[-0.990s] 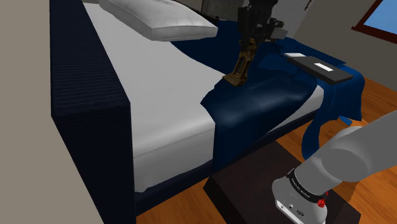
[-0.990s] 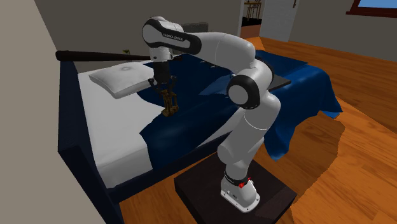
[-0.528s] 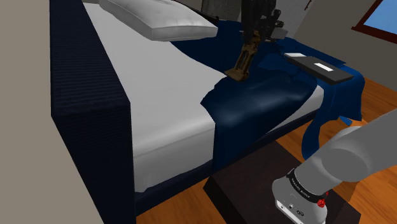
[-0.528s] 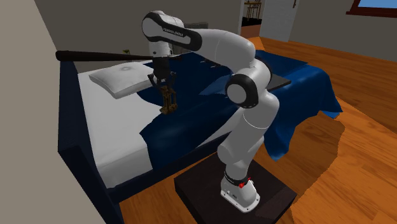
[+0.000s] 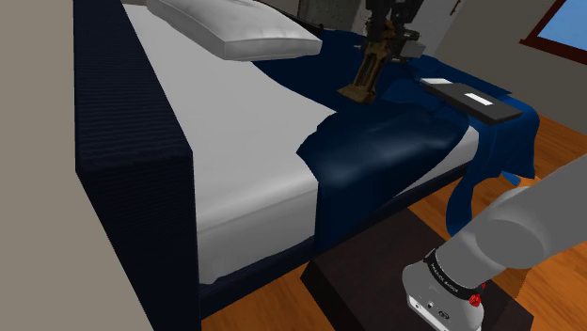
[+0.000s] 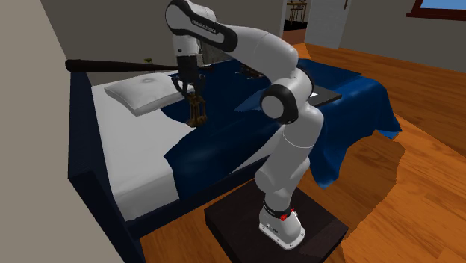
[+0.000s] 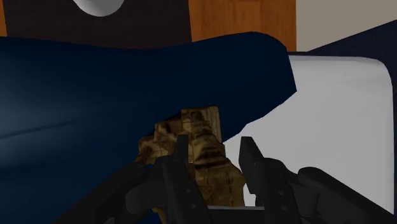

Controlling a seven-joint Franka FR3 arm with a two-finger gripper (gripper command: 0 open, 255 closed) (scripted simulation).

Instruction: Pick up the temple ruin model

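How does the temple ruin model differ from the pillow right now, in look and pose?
The temple ruin model is mottled brown; the pillow is plain white. The model is small and narrow; the pillow is broad and lies flat. The model is clasped in the hand, seemingly hanging clear of the blue blanket; the pillow rests on the white sheet. Both are over the bed.

chunky white arm [image 6: 287, 142], smooth rounded tube segments, dark grey joint [image 6: 280, 102] rings, tiny black lettering [image 6: 203, 25] on the upper link, little red dot [image 5: 475, 300] near the base, all-black boxy gripper [image 7: 215, 145] with two stubby fingers [image 7: 181, 153]
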